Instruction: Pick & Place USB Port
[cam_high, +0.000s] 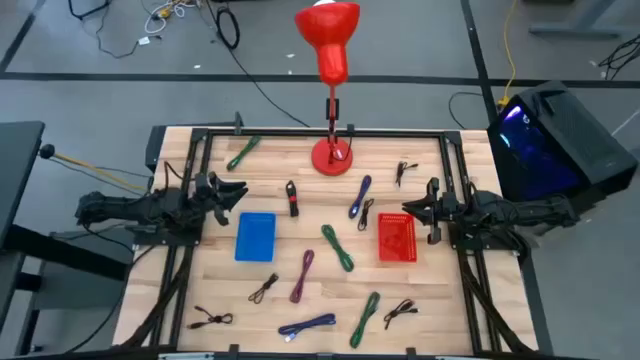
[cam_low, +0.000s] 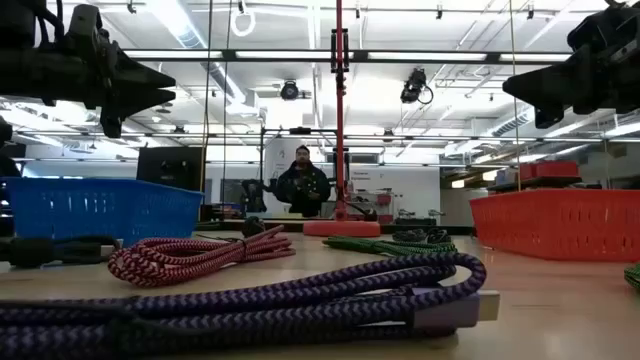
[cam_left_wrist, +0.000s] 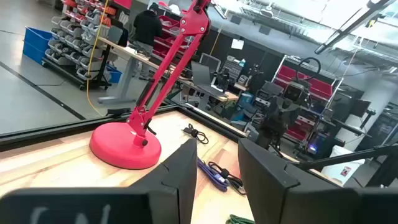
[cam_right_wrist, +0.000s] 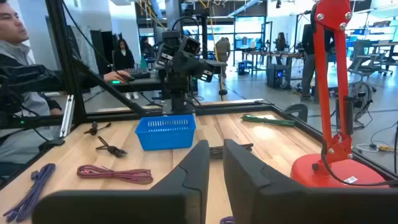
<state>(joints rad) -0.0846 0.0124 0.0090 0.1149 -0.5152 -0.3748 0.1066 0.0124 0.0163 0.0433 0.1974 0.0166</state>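
Several USB cables lie loose on the wooden table: a purple one (cam_high: 302, 275), green ones (cam_high: 337, 247) (cam_high: 243, 152), a blue one (cam_high: 359, 196) and a black one (cam_high: 292, 197). The blue basket (cam_high: 255, 237) stands left of centre and the red basket (cam_high: 397, 238) right of centre. My left gripper (cam_high: 235, 190) (cam_left_wrist: 217, 144) hovers above the table beside the blue basket's far left corner, open and empty. My right gripper (cam_high: 408, 212) (cam_right_wrist: 216, 146) hovers by the red basket's far right corner, with only a narrow gap between its fingers and nothing in it.
A red desk lamp stands on its round base (cam_high: 332, 155) at the far middle of the table, its pole rising over the centre. More black, blue and green cables (cam_high: 307, 326) lie along the near edge. A black frame rims the table. People show in the room beyond.
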